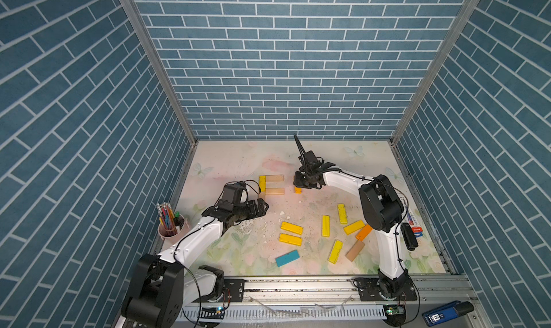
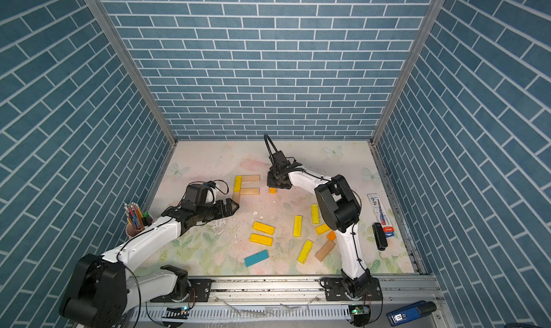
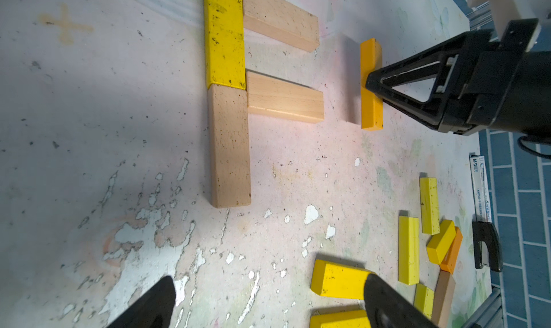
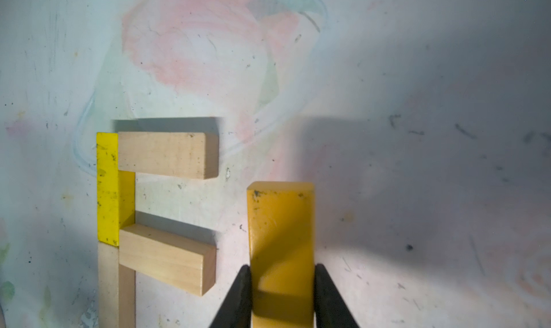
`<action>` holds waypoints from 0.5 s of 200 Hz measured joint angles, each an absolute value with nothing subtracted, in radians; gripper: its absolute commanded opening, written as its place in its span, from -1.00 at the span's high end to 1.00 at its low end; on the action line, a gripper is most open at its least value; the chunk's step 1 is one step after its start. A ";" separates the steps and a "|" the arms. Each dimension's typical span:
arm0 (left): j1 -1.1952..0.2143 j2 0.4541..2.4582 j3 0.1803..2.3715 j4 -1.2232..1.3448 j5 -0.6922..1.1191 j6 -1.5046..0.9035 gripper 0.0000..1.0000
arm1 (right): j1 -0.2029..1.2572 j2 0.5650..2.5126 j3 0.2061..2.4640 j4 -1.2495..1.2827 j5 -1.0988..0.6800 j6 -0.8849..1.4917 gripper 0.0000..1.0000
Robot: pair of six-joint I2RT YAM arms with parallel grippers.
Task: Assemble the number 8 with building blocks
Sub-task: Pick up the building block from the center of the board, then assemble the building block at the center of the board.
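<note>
Right gripper (image 4: pixel 281 271) clamped on orange plank (image 4: pixel 280 216), holds it at three o'clock of four laid planks (image 1: pixel 262 182); left gripper (image 1: pixel 264 207) spread; nine loose planks (image 1: pixel 291 227).

Blue brick-pattern walls (image 1: pixel 292 58); worn floral tabletop (image 1: pixel 238 162) w/ scuffs.

Bright, sharp top views, bowed edges; dimmer wrist views, heavy shadows, soft foreground

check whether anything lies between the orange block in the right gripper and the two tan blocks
Nothing visible: only table separates the orange block in the right gripper from the far tan block and near tan block.
</note>
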State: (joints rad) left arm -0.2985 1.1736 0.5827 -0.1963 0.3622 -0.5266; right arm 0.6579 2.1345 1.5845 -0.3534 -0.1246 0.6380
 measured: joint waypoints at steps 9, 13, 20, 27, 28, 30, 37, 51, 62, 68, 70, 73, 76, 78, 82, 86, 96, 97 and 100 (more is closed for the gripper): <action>-0.299 1.174 0.583 -0.196 0.362 -0.527 -0.99 | 0.657 2.147 1.600 -0.352 -0.136 0.644 0.42; -0.299 1.174 0.583 -0.196 0.362 -0.527 -0.99 | 0.657 2.152 1.606 -0.352 -0.139 0.647 0.42; -0.299 1.174 0.583 -0.196 0.362 -0.527 -0.99 | 0.657 2.161 1.616 -0.351 -0.147 0.651 0.42; -0.299 1.174 0.583 -0.196 0.362 -0.527 -0.99 | 0.657 2.169 1.626 -0.351 -0.154 0.653 0.42; -0.299 1.174 0.583 -0.196 0.362 -0.527 -0.99 | 0.657 2.170 1.627 -0.351 -0.154 0.653 0.42; -0.299 1.174 0.583 -0.196 0.362 -0.527 -0.99 | 0.657 2.172 1.629 -0.350 -0.155 0.654 0.42; -0.299 1.174 0.583 -0.195 0.362 -0.527 -0.99 | 0.657 2.179 1.636 -0.351 -0.162 0.657 0.42; -0.299 1.176 0.583 -0.191 0.363 -0.527 -0.99 | 0.656 2.199 1.657 -0.350 -0.173 0.659 0.42; -0.299 1.178 0.583 -0.188 0.363 -0.527 -0.99 | 0.656 2.214 1.670 -0.348 -0.180 0.665 0.42; -0.299 1.179 0.583 -0.188 0.363 -0.527 -0.99 | 0.656 2.222 1.677 -0.347 -0.184 0.669 0.42; -0.299 1.179 0.583 -0.188 0.363 -0.527 -0.99 | 0.656 2.225 1.678 -0.347 -0.185 0.671 0.42; -0.299 1.179 0.583 -0.188 0.363 -0.527 -0.99 | 0.656 2.227 1.680 -0.345 -0.187 0.673 0.42; -0.299 1.180 0.583 -0.188 0.363 -0.527 -0.99 | 0.656 2.231 1.682 -0.345 -0.189 0.675 0.42; -0.299 1.180 0.583 -0.188 0.363 -0.527 -0.99 | 0.656 2.234 1.684 -0.345 -0.189 0.676 0.41; -0.299 1.180 0.583 -0.187 0.363 -0.527 -0.99 | 0.656 2.238 1.687 -0.345 -0.191 0.677 0.41; -0.299 1.180 0.583 -0.187 0.363 -0.527 -0.99 | 0.656 2.242 1.690 -0.345 -0.193 0.677 0.41; -0.299 1.182 0.583 -0.185 0.363 -0.527 -0.99 | 0.656 2.252 1.694 -0.344 -0.198 0.678 0.41; -0.299 1.182 0.583 -0.185 0.363 -0.527 -0.99 | 0.656 2.253 1.695 -0.343 -0.199 0.679 0.41; -0.299 1.184 0.583 -0.184 0.363 -0.527 -0.99 | 0.656 2.254 1.695 -0.343 -0.199 0.681 0.41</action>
State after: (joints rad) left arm -0.2985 1.1835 0.5827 -0.1844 0.3630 -0.5270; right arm 0.6559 2.2543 1.6955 -0.3431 -0.1993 0.6811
